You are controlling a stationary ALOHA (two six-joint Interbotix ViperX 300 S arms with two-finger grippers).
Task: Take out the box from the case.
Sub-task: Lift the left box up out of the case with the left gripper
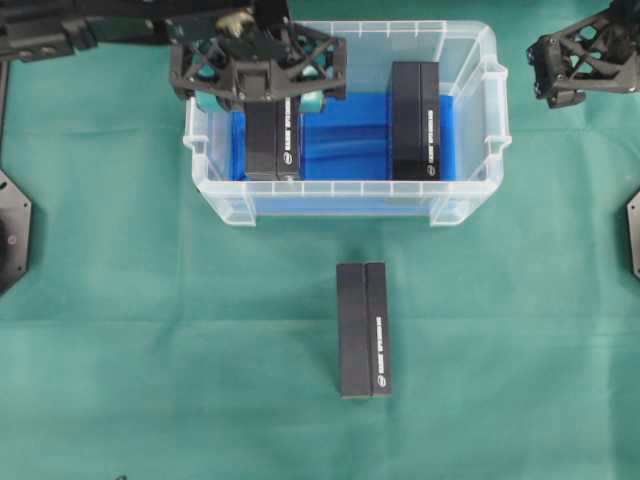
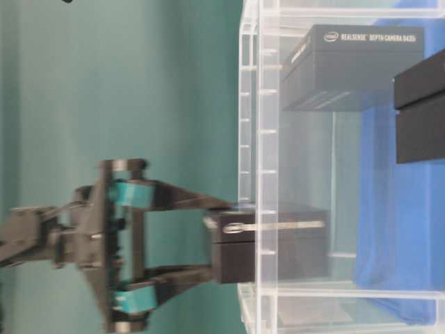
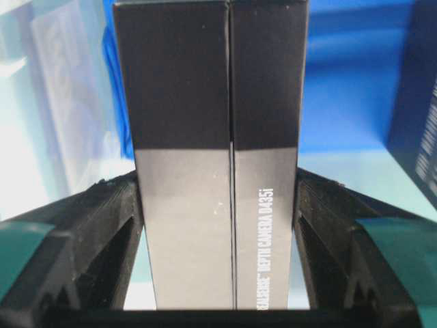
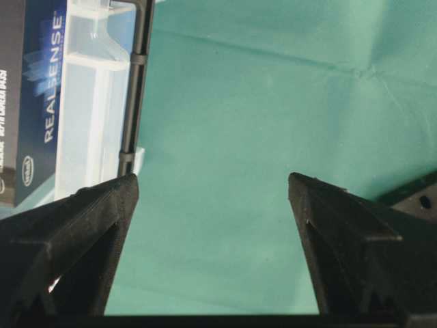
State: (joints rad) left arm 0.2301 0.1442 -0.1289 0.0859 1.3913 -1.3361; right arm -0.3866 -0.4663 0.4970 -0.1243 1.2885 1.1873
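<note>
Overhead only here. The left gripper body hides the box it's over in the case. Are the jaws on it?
Observer: Yes. In the left wrist view the left gripper has both fingers pressed on the long sides of the box.
Operator: Is it above the rim?
Observer: Partly. At table level its gripped end pokes past the rim of the case; the rest is inside.
Operator: Right side?
Observer: The right gripper has its jaws wide apart with only green cloth between them.
</note>
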